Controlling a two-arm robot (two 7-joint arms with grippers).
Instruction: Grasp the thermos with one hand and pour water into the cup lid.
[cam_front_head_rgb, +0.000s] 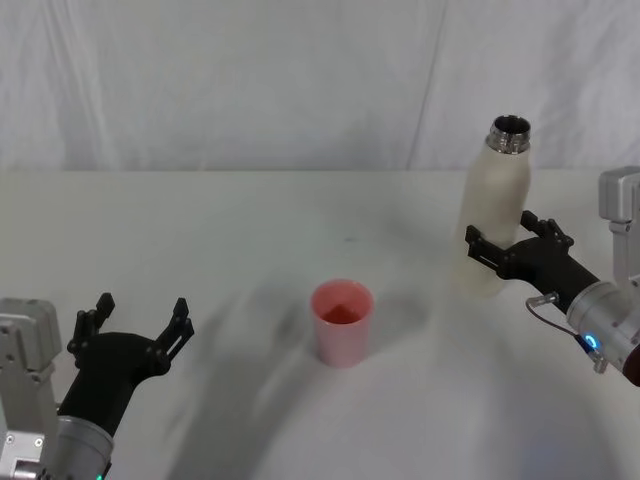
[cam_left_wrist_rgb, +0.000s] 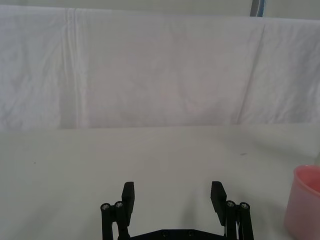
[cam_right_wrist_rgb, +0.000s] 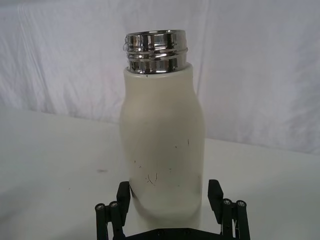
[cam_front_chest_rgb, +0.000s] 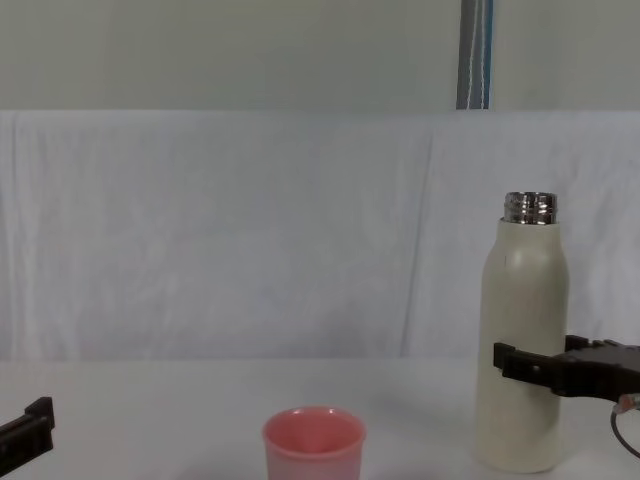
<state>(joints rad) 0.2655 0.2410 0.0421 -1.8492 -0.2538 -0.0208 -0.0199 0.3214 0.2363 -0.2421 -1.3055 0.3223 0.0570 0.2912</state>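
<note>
Your thermos (cam_front_head_rgb: 497, 215) stands upright on the white worktop (cam_front_head_rgb: 240, 230) at the right side, its cap off and the shiny threaded steel neck (cam_right_wrist_rgb: 155, 51) open at the top. Your right tool (cam_front_head_rgb: 507, 244) sits around the lower half of the cream body, one finger on each side; in the right wrist view both pads (cam_right_wrist_rgb: 123, 194) lie right at the bottle's walls, but you cannot tell whether they are pressing or just beside it, so read the tool as spread around the thermos and not closed down. The bottle's base rests on the worktop. The cup lid (cam_front_head_rgb: 342, 321) stands upright near the middle of the worktop, well apart from the thermos toward your left, its mouth facing up. Your left tool (cam_front_head_rgb: 131, 325) hangs low at the near left, fingers spread wide with nothing between them, well apart from the cup lid. A white cloth backdrop (cam_front_chest_rgb: 220, 230) hangs behind the worktop.
</note>
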